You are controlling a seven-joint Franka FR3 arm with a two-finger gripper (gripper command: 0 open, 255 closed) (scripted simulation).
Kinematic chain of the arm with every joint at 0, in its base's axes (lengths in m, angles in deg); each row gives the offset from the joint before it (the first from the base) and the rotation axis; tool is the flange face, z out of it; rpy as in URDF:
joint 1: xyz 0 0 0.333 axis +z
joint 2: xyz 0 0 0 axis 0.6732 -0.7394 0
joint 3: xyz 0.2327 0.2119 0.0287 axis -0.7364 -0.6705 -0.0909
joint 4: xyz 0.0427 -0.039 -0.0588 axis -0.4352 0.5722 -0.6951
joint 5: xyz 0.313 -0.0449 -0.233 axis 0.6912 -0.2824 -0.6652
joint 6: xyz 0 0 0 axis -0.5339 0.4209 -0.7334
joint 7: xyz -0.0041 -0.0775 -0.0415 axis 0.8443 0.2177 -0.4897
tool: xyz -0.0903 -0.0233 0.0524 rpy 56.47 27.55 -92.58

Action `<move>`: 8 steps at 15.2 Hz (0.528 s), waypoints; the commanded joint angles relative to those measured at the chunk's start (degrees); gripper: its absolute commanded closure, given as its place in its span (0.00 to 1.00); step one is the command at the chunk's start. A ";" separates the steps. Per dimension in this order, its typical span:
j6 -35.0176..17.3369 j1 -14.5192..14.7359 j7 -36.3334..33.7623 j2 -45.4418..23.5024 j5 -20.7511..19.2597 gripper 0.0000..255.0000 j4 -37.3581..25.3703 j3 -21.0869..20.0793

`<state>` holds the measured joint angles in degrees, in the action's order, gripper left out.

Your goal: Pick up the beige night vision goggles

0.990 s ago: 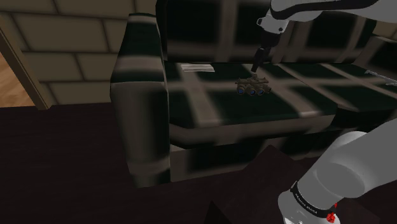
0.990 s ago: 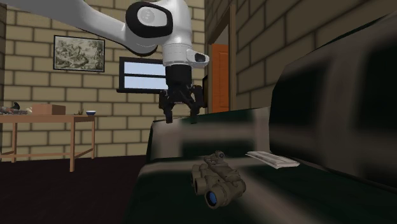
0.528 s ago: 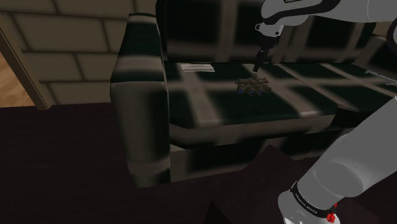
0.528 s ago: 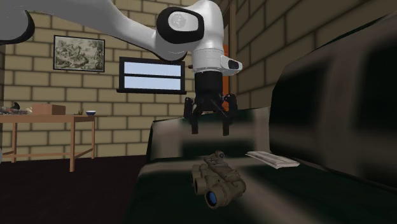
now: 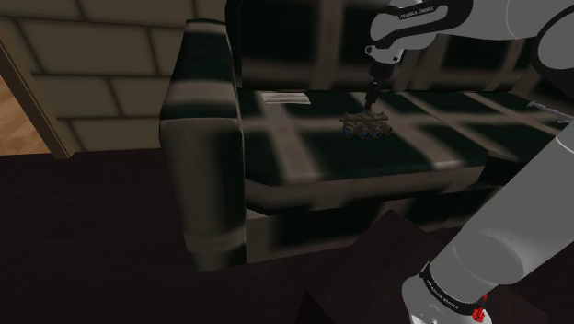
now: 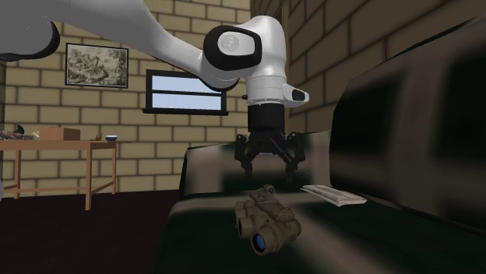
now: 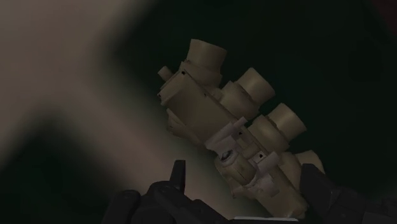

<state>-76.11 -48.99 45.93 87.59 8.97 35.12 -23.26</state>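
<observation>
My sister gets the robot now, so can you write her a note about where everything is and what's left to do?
The gripper is open and holds nothing. It hovers just above the goggles.
The goggles are beige and lie on the dark plaid sofa seat, untouched.
Done: the gripper is over the goggles, which sit ahead between its fingers in the wrist view.
Left: lower, shut on the goggles, lift.

Beige four-tube night vision goggles lie on the sofa seat.
</observation>
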 commanded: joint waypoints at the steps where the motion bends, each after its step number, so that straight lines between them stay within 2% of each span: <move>1: -1.92 -0.02 0.03 -0.25 0.08 0.00 1.66 0.03; 3: -1.92 -0.02 0.03 -0.25 0.08 0.00 1.66 0.03; 4: -1.87 0.00 0.01 -0.29 0.10 1.00 1.57 0.02; 8: -1.83 0.01 -0.01 -0.32 0.11 1.00 1.51 0.00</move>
<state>-77.91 -48.99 45.91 87.31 9.08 36.60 -23.25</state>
